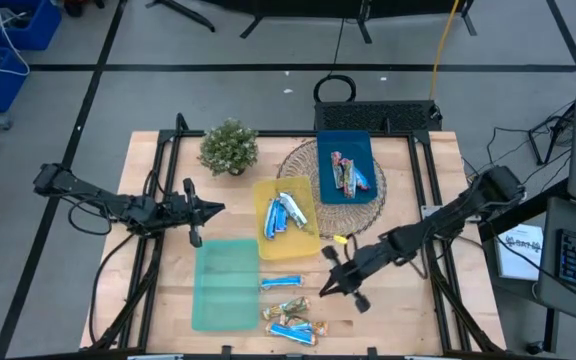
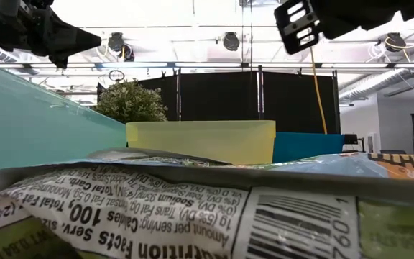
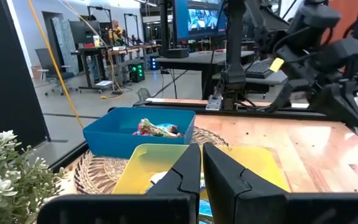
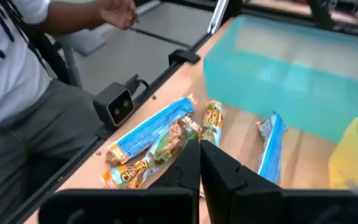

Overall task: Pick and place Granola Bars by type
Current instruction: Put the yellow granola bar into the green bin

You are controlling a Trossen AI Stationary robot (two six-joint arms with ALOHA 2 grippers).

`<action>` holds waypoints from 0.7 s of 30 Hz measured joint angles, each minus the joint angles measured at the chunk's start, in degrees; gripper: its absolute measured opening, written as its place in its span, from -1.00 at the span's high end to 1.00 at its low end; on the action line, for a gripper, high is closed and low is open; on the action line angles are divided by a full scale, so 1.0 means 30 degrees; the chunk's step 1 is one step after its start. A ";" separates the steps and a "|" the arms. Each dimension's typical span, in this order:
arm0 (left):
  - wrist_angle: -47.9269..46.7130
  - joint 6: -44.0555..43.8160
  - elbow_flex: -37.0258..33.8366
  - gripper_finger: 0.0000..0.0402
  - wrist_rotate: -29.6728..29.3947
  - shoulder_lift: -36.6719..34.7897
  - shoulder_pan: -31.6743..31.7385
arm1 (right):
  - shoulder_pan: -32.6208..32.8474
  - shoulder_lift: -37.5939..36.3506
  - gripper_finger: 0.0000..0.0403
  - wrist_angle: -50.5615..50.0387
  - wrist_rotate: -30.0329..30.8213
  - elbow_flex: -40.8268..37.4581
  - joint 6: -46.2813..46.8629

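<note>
Four loose Granola Bars lie flat on the wood near the table's front edge: a blue-and-white one (image 1: pixel 280 283), two gold-brown ones (image 1: pixel 288 307) and a blue one (image 1: pixel 293 329). In the right wrist view they show as two blue bars (image 4: pixel 151 127) and two gold-brown bars (image 4: pixel 213 118). More bars lie in the yellow tray (image 1: pixel 308 238) and the blue tray (image 1: pixel 371 190). The green tray (image 1: pixel 225 283) holds nothing. My right gripper (image 1: pixel 322 291) hovers shut just right of the loose bars, holding nothing. My left gripper (image 1: pixel 211 208) waits shut above the table's left side.
A potted plant (image 1: pixel 229 146) stands at the back left. A round woven mat (image 1: pixel 298 165) lies under the blue tray. A person (image 4: pixel 23 93) stands close to the table's front edge, one hand (image 4: pixel 118 12) raised. A small black camera (image 4: pixel 119 104) sits at that edge.
</note>
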 joint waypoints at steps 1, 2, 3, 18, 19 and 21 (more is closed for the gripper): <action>0.0000 0.0000 0.0000 0.87 0.0003 0.0000 0.0000 | 0.0000 0.0377 0.98 -0.0230 0.0032 0.0325 0.0000; 0.0000 0.0000 0.0000 0.87 0.0007 0.0000 0.0000 | 0.0000 0.0723 0.97 -0.0306 0.0060 0.0610 0.0000; -0.0002 0.0000 0.0000 0.87 0.0005 0.0000 0.0000 | -0.0002 0.1028 0.97 -0.0301 0.0071 0.0826 -0.0010; 0.0087 0.0000 0.0007 0.87 0.0015 0.0000 0.0000 | -0.1354 0.5582 0.97 -0.0289 0.1994 0.2533 -0.0430; 0.0093 0.0000 0.0007 0.87 0.0015 0.0000 0.0000 | -0.1429 0.5700 0.94 -0.0345 0.2000 0.2630 -0.0435; 0.0098 0.0000 0.0007 0.87 0.0015 0.0000 0.0000 | -0.1535 0.5942 0.87 -0.0362 0.1982 0.2897 -0.0550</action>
